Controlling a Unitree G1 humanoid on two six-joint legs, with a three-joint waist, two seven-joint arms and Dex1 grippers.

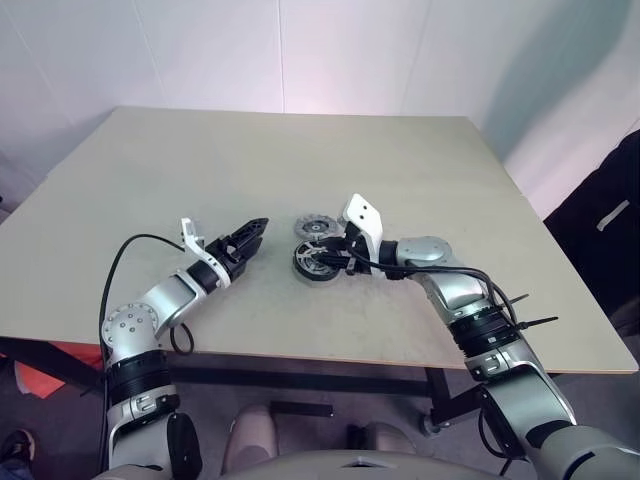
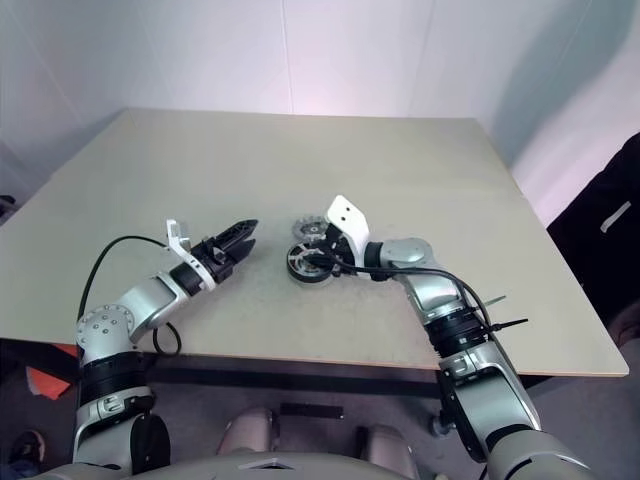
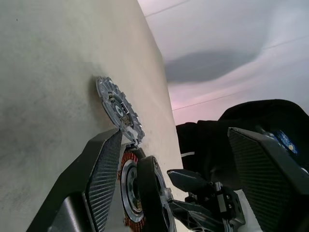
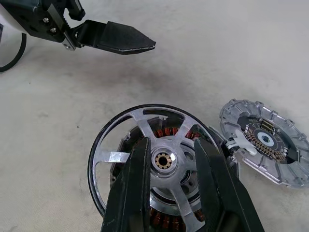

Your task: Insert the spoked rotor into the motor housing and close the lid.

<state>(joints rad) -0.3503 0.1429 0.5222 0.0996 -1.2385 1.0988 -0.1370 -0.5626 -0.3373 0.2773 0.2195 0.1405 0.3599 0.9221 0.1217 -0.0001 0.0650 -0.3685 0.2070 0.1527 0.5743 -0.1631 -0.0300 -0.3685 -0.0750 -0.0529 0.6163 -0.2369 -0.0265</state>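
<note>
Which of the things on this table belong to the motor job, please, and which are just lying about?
For the job:
- spoked rotor, above the housing
- motor housing
- lid, flat beside them

Lying about:
- nothing else on the table

- Bare table [image 1: 300, 160] across the upper frame: open passage.
- Frame centre crowded: lid [image 1: 318, 228] beside motor housing [image 4: 159, 133], right gripper [image 1: 322, 261] over it.
- Left gripper [image 1: 256, 236] blocks the centre-left approach.

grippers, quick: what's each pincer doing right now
Left pincer: open, empty, hovering beside the parts.
Right pincer: fingers part-open around the spoked rotor above the motor housing; whether it grips cannot be told.
</note>
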